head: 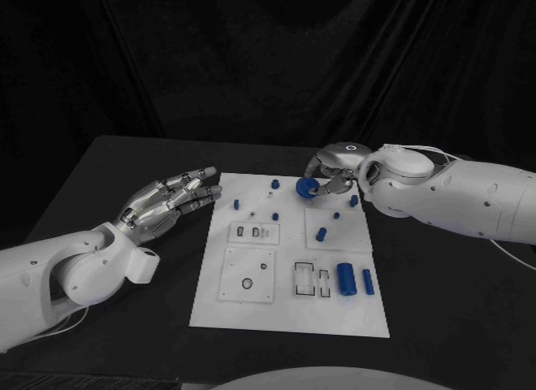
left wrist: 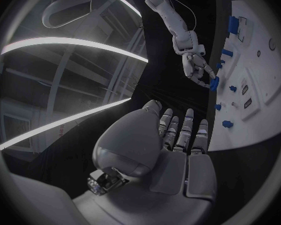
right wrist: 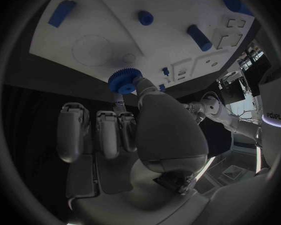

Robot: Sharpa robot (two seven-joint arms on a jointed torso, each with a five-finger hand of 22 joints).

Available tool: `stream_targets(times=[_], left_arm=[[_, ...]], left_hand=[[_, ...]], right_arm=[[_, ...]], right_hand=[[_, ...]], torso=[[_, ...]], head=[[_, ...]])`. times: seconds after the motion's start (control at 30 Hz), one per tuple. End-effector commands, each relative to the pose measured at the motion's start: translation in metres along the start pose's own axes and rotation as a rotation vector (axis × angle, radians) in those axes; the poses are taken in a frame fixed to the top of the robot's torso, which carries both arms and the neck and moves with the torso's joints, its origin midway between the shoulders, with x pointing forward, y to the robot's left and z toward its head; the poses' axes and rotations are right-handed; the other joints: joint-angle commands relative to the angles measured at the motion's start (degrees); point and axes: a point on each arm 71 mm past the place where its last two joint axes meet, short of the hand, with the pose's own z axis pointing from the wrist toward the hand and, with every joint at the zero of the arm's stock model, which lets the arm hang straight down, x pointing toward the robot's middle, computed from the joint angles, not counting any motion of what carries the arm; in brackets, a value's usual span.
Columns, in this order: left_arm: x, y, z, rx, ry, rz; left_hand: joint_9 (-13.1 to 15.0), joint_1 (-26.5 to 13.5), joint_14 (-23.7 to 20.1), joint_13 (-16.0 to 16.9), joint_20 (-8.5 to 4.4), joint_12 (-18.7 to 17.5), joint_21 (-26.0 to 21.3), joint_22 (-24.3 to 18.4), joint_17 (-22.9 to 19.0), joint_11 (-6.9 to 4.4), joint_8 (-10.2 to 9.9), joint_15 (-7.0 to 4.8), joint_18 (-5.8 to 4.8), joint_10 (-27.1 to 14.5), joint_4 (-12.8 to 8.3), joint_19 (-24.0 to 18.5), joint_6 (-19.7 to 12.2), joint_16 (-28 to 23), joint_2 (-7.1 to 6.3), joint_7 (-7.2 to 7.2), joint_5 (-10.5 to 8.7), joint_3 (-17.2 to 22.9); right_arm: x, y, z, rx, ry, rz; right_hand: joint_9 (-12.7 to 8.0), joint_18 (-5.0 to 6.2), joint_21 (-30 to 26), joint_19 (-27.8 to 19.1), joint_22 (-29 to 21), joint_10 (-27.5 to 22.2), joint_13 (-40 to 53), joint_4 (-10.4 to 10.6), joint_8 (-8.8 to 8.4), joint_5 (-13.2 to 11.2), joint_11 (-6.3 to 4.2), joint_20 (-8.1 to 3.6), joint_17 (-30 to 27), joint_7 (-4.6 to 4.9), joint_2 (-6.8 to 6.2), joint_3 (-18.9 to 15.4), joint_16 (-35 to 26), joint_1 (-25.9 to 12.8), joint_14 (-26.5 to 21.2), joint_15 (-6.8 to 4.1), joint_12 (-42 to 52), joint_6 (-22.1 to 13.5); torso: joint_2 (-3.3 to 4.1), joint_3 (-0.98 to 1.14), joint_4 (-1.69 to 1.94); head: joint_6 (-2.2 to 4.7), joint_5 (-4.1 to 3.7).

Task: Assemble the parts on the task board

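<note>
Right robot hand (head: 328,180) pinches blue gear (head: 307,188); left robot hand (head: 169,203) spread, empty; arm lettering maybe "sharpa".

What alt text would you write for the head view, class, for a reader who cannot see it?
The right hand holds a blue gear above the far edge of the white task board on a black table. The left hand hovers open beside the board's left edge; small blue parts lie on the board.
</note>
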Motion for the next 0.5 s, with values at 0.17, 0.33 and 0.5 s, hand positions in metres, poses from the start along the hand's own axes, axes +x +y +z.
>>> stream_targets(times=[0.17,0.33,0.5], left_arm=[[0.002,0.000,0.001,0.008,0.012,-0.009],[0.002,0.000,0.001,0.006,0.011,-0.008],[0.003,0.000,0.002,0.005,0.013,-0.009]], left_hand=[[1.02,0.91,-0.67,0.54,0.40,0.63,-0.67,0.13,-0.44,0.65,0.56,0.16,1.46,-0.22,-0.54,-0.18,0.40,0.71,0.19,0.19,1.09,3.03],[1.03,0.90,-0.60,0.55,0.40,0.69,-0.66,0.13,-0.42,0.65,0.57,0.18,1.45,-0.21,-0.54,-0.16,0.44,0.84,0.15,0.19,1.09,3.11],[1.03,0.90,-0.60,0.55,0.40,0.69,-0.66,0.13,-0.42,0.65,0.57,0.18,1.45,-0.21,-0.54,-0.16,0.44,0.84,0.15,0.19,1.09,3.11]], right_arm=[[-0.004,0.019,0.012,-0.036,-0.002,-0.006],[-0.004,0.028,0.021,-0.053,0.007,-0.010],[-0.003,0.037,0.030,-0.067,0.019,-0.016]], right_hand=[[5.50,-2.09,1.92,2.23,13.57,5.97,15.35,-0.30,4.90,1.79,-0.30,-0.18,15.53,-0.54,0.09,1.91,0.97,-0.09,5.90,-0.55,0.95,5.02],[5.52,-2.05,1.76,2.14,13.51,5.97,15.35,-0.30,4.91,1.76,-0.30,-0.19,15.53,-0.53,0.10,1.93,0.97,-0.09,5.90,-0.55,0.95,5.01],[5.56,-2.03,1.70,2.11,13.49,5.97,15.35,-0.34,4.89,1.70,-0.27,-0.20,15.53,-0.48,0.12,1.99,0.97,-0.06,5.90,-0.56,0.95,4.89]], torso=[[0.06,-0.03,0.06],[0.06,-0.04,0.12],[0.16,0.01,0.22]], head=[[-0.11,0.05],[-0.13,-0.17],[-0.13,-0.54]])
